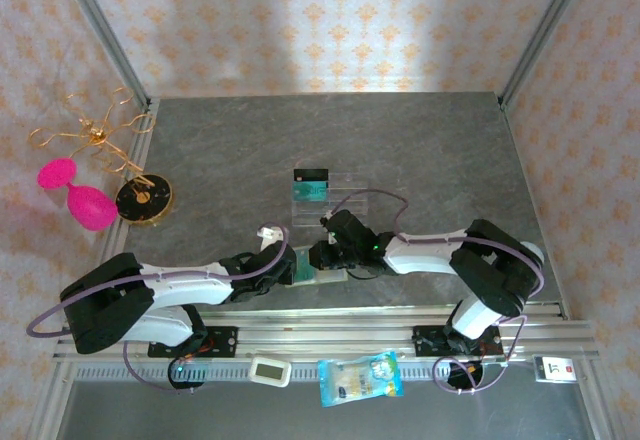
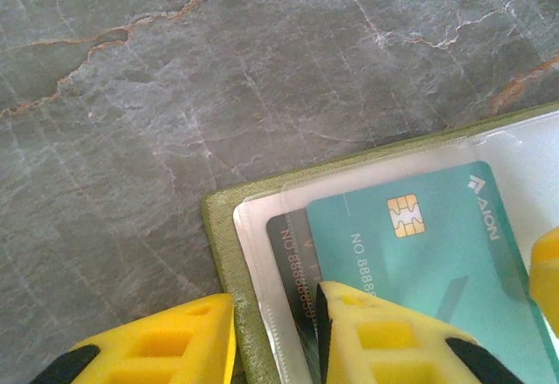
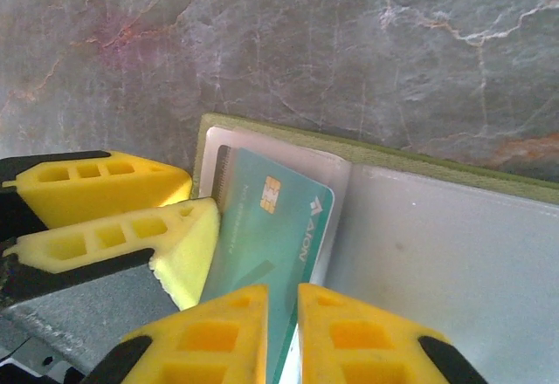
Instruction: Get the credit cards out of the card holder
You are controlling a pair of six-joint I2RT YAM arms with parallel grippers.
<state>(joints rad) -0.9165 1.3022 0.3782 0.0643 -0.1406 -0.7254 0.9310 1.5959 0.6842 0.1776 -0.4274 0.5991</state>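
At the near edge of the table (image 1: 220, 160), between my two arms, the card holder (image 2: 225, 227) lies open and flat, olive rim around pale clear pockets. Over its corner sits my left gripper (image 2: 275, 310). One yellow finger is down on the stone just outside the rim, and the other rests on the pocket and the teal credit card (image 2: 419, 262). Its jaws stand part-way apart with the holder's edge in the gap. I can't tell if it is pinching anything or only pressing down.

Under the teal credit card, in the same pocket, is a darker card (image 2: 293, 257); only a strip with printed numbers shows.

From the opposite side comes my right gripper (image 3: 281, 301), jaws nearly together, with the teal credit card's end running into the narrow gap between the pads. It doesn't look clamped on that card yet, though the contact itself is hidden, so I'm not fully sure. The card lies chip and logo up, beside the holder's fold. In the right wrist view the left gripper's two fingers lie close together at the card's other end, the nearer tip touching its edge.

Further out on the table stands the clear tray (image 1: 345, 195), well apart from the holder. A third card (image 1: 311, 182), also teal, sits in its left end, dark strip along the far edge.
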